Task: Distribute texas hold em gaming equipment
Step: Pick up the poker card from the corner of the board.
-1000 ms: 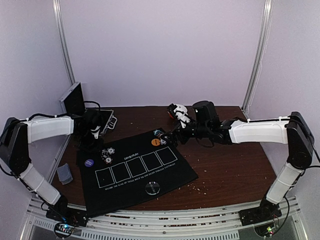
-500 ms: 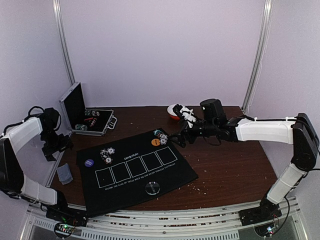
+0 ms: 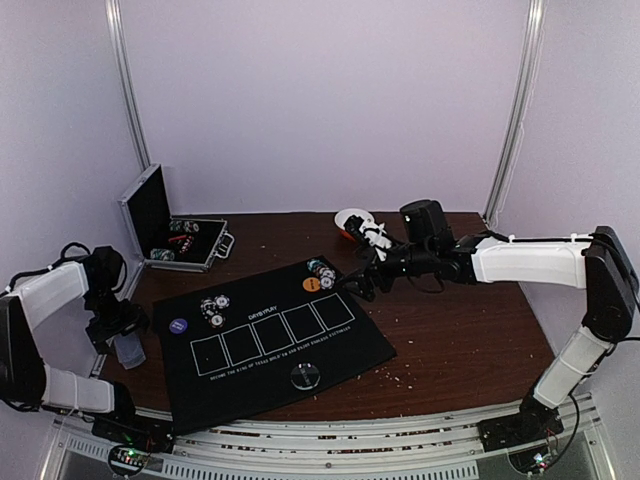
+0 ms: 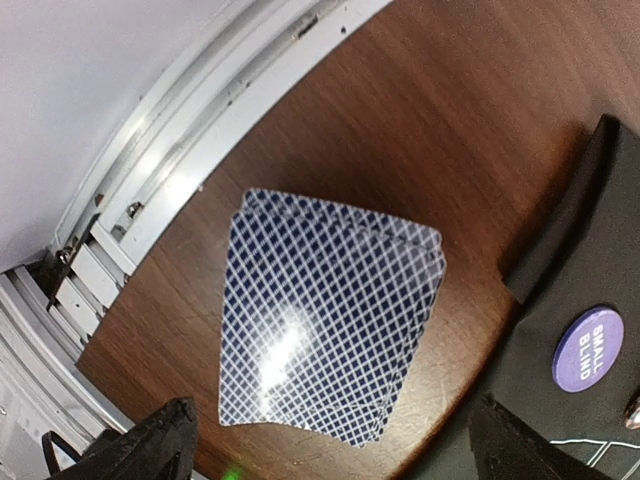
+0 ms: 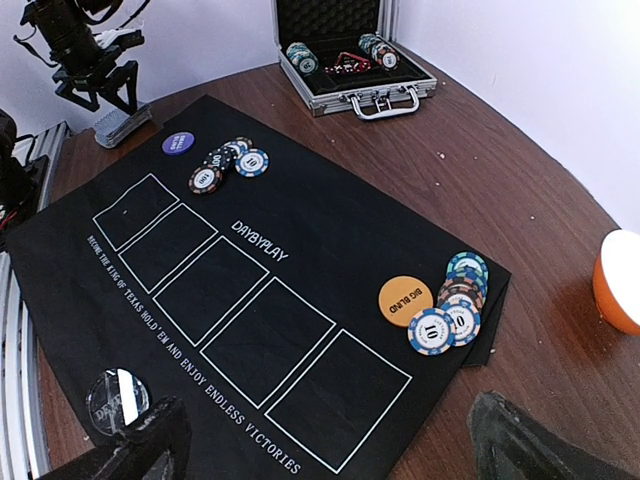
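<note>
Right wrist: silver case [image 5: 345,60] behind mat [image 5: 340,250], bowl [image 5: 622,280] at right.

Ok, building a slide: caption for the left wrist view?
Open left pincer hovers over blue lattice-backed card stack on brown wooden table.

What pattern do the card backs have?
The card deck has a dark blue-and-white diamond lattice, clearest in the left wrist view.
</note>
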